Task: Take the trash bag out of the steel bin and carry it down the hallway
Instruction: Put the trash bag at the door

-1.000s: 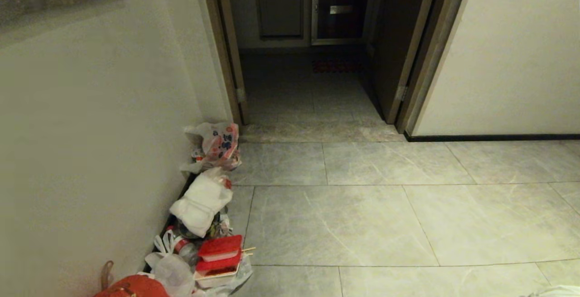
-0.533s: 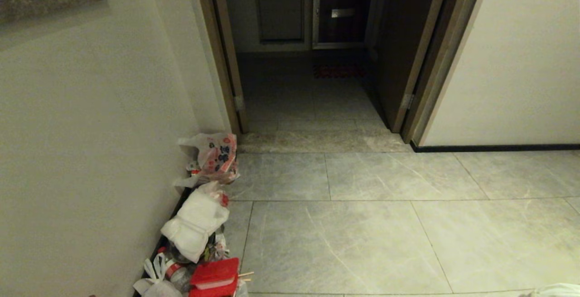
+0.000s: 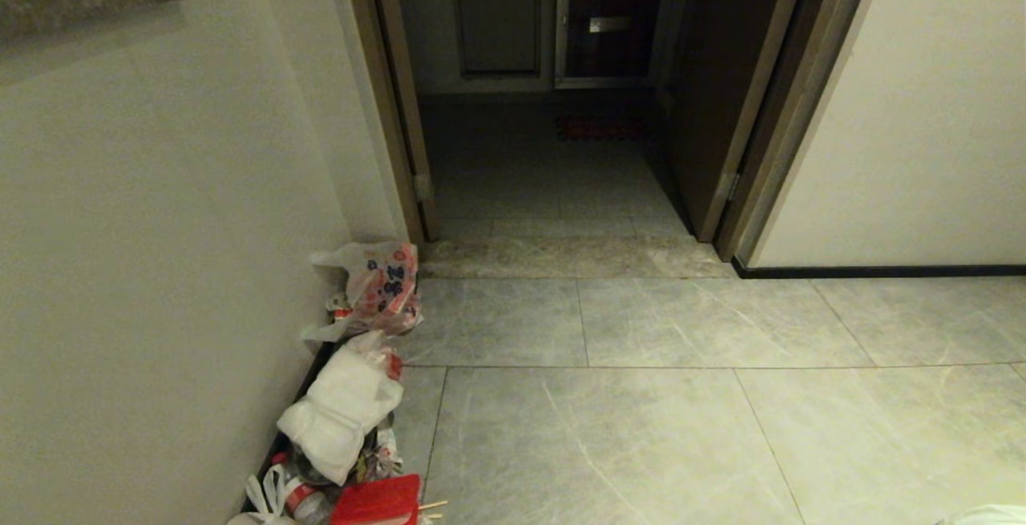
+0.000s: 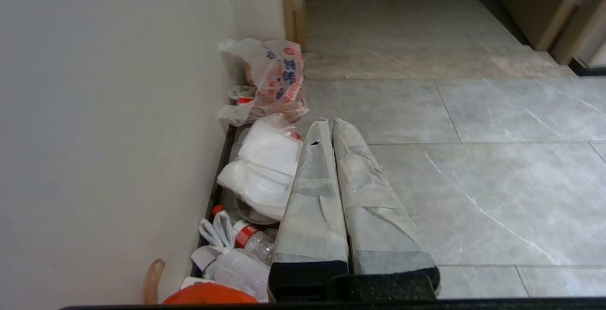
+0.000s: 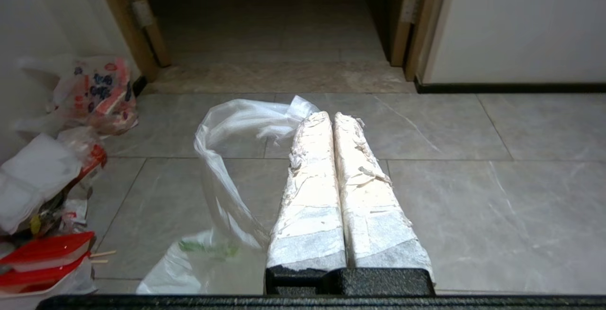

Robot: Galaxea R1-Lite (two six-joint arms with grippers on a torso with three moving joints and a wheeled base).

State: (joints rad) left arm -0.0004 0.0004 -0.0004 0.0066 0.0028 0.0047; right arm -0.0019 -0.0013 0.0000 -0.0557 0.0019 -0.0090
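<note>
The trash bag (image 5: 227,158) is thin, white and half see-through, crinkled into a loose loop with a patch of green print low down. One edge of it is pinched between the pressed-together fingers of the right end effector (image 5: 331,117), and the rest hangs below it over the hallway floor (image 3: 641,429). Those fingers (image 5: 312,187) are long, tapered and wrapped in rough, pale tape.

The left end effector (image 4: 330,121) has the same taped fingers, also pressed flat against each other, and it holds nothing; it points along the floor just beside the rubbish at the left wall.

That rubbish lies in a row against the plain off-white left wall (image 3: 160,268): a clear plastic bag with red-and-blue print (image 3: 381,284) farthest, then a white foam food box (image 3: 341,413) in thin wrap, then a red-capped bottle (image 3: 300,499) and a red plastic lid (image 3: 377,501) nearest. An orange-red bag (image 4: 208,296) shows at the near edge of the left wrist view.

The floor is large grey marbled tile with thin joints. Ahead, a wood-framed doorway (image 3: 401,108) opens onto a darker room with a red mat (image 3: 597,126); a dark baseboard (image 3: 882,272) runs under the right wall.
</note>
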